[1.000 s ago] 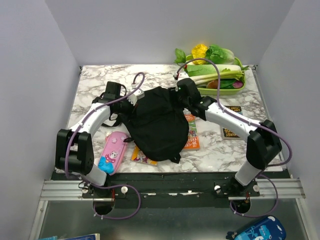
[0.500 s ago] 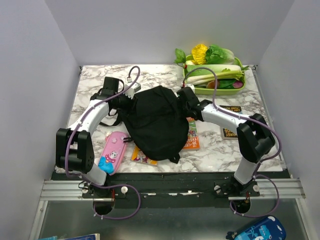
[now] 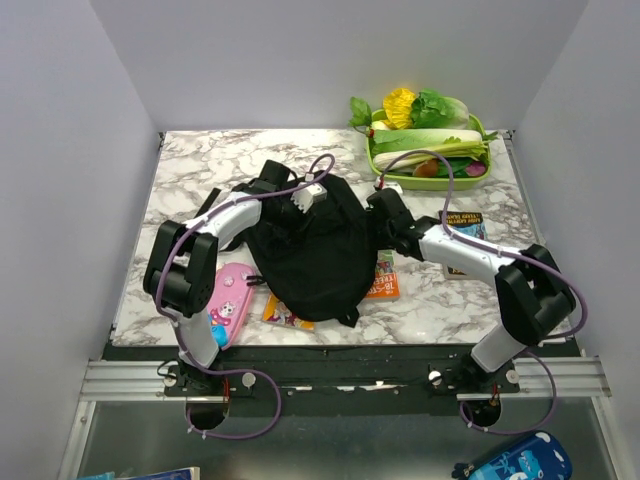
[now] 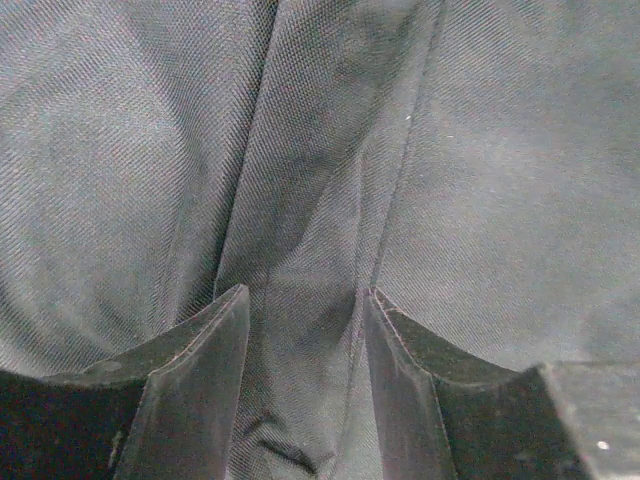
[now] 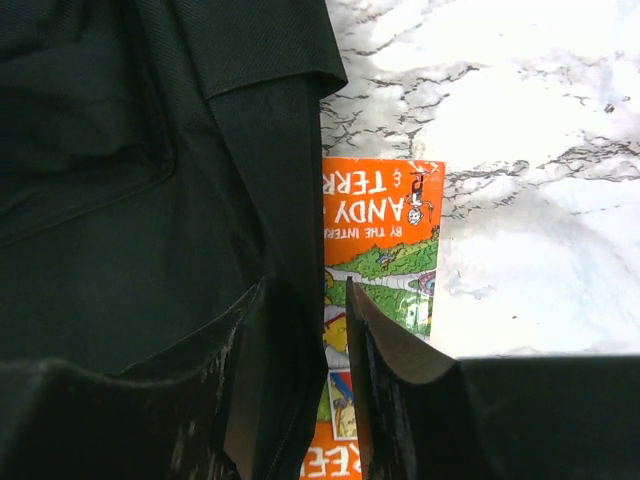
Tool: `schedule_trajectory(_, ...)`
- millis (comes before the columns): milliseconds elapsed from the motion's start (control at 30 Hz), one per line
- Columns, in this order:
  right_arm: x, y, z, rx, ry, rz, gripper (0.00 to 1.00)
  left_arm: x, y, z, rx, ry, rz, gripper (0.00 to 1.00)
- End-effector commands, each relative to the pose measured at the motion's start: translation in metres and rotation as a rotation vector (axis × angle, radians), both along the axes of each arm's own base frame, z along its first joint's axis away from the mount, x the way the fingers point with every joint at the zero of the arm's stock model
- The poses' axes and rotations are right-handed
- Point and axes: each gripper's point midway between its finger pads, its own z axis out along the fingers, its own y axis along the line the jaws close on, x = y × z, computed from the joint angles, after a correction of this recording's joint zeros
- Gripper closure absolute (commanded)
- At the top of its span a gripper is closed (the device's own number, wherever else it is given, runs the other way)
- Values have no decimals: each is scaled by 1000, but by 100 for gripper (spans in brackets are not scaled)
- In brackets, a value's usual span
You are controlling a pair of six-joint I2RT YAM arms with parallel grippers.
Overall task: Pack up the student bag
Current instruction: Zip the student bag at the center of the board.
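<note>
Mid-frame, the left fingers (image 4: 222,335) gape over loose bag (image 3: 318,250) fabric, gripping nothing; the right fingers (image 5: 388,362), narrowly parted, straddle its edge beside a book (image 5: 385,220).

Your left gripper (image 4: 300,310) hangs close over the student bag (image 4: 430,180). Black fabric fills everything ahead of it and under its parted fingers, and a fold runs straight up through the gap. At your right gripper (image 5: 305,300), the bag's edge fills the gap and blocks that side. An orange book (image 5: 385,230) lies flat just ahead of the other finger. Beyond the book, bare marble table (image 5: 530,150) gives you room.
</note>
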Motion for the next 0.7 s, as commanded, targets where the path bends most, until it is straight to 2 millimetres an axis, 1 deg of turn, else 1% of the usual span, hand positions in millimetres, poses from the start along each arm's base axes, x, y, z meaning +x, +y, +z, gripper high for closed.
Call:
schedule_trajectory(0,-6,7,30,81,-53,28,55,18,7,-5,57,-35,4,45)
schedule_trajectory(33,-7,8,36,94,-61,35,56,18,5,-5,52,-30,-1,51)
schedule_trajectory(100,-11,12,39,118,-67,60,57,19,4,-7,50,-23,-1,61)
schedule_trajectory(133,-14,15,50,142,-94,81,58,21,3,-5,47,-27,2,73)
schedule_trajectory(167,-15,18,57,145,-118,109,58,20,2,-5,41,-18,6,79)
schedule_trajectory(200,-15,24,67,161,-159,137,57,20,2,-2,39,-16,11,85)
schedule_trajectory(233,-22,33,80,176,-199,182,56,24,-1,5,25,-26,14,96)
schedule_trajectory(267,-25,37,89,160,-241,232,55,25,-2,8,15,-16,37,100)
schedule_trajectory(300,-28,48,103,183,-296,287,54,28,-4,13,4,-16,56,100)
schedule_trajectory(333,-39,62,110,192,-330,359,51,34,-7,20,-12,-25,67,100)
schedule_trajectory(400,-49,75,119,197,-379,457,50,38,-10,25,-33,-2,106,100)
schedule_trajectory(433,-53,85,122,210,-395,500,50,42,-13,30,-44,-4,119,100)
schedule_trajectory(467,-57,88,112,178,-402,552,50,44,-13,29,-46,8,131,100)
schedule_trajectory(500,-69,105,118,231,-433,662,50,44,-15,29,-51,22,153,100)
schedule_trajectory(533,-81,113,115,249,-445,730,48,45,-15,30,-52,27,164,100)
schedule_trajectory(567,-88,119,116,258,-475,791,45,45,-14,28,-49,35,177,100)
schedule_trajectory(633,-110,136,123,327,-519,911,43,43,-11,24,-39,49,205,100)
schedule_trajectory(667,-115,141,124,312,-546,962,43,44,-10,25,-43,40,214,100)
